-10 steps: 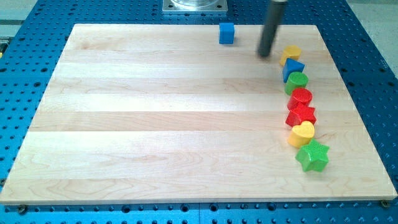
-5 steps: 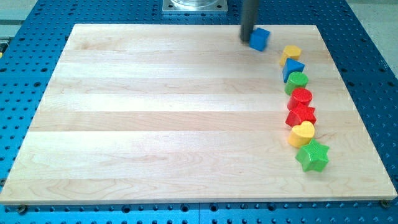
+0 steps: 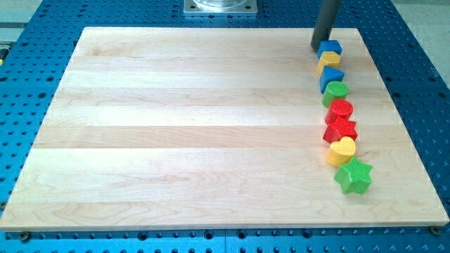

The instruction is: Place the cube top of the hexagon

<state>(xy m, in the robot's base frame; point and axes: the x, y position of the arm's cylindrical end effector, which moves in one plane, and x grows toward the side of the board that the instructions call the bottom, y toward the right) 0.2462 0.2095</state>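
Tip touches blue cube upper right of frame. Cube sits directly above yellow hexagon, touching. Rod only, no claw.

The wooden board is wide open to the view's left of the blue cube. Below the cube, blocks stand packed in a line, from the yellow block down to the green star, blocking the way there.
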